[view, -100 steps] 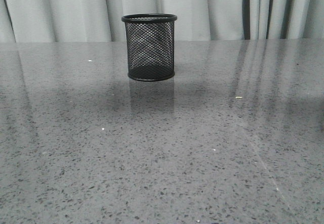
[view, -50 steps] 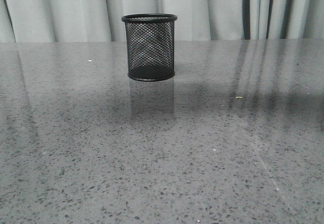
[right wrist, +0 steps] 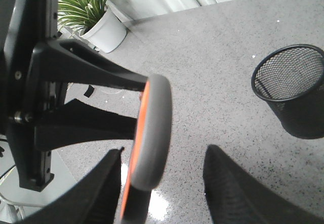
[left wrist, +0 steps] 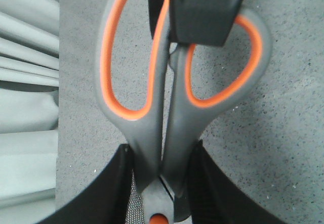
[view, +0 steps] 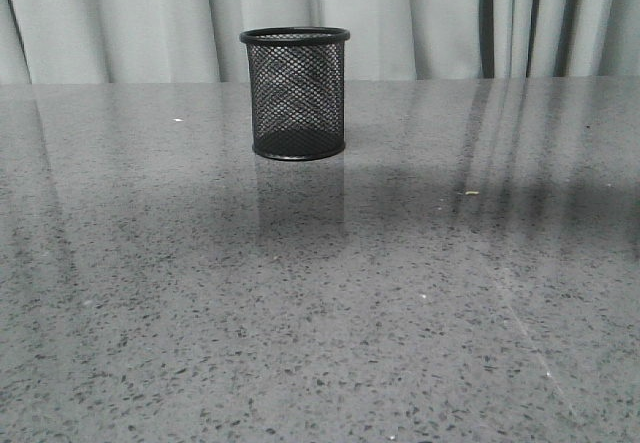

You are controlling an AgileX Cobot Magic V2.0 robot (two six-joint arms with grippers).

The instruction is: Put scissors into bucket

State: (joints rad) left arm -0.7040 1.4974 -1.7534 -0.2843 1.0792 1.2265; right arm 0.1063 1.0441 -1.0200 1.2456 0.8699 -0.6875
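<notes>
My left claw [left wrist: 161, 183] is closed tight on the scissors with grey oval handle loops lined in orange [left wrist: 167, 97]. Its two black fingers [left wrist: 114, 193] press the grey handles from both sides, just where the loops join, next to the orange-red pivot. The loops stick out past my fingers, and the blades are hidden from my left wrist camera. A black block [left wrist: 202, 11] sits in front of the smaller loop, and I cannot tell what it is.

My right claw [right wrist: 162, 183] is open, with a wide gap between its two black fingers [right wrist: 230, 188], and it holds nothing. In my right wrist camera one grey loop of the scissors [right wrist: 152, 133] shows edge-on, between those fingers or just in front of them. I cannot tell if it touches them. The dark frame of my other arm [right wrist: 66, 77] is right beside it.

The small black wire-mesh bucket [view: 295, 93] stands upright on the grey speckled desk [view: 320, 303], near the far edge and a bit left of the middle. It looks empty through the mesh. My right wrist camera shows it too [right wrist: 291, 87], well apart from the scissors, and nothing shows inside its open top. A green plant in a white pot [right wrist: 96, 16] stands off beyond the desk. Pale curtains [view: 450, 18] hang behind the far edge.
</notes>
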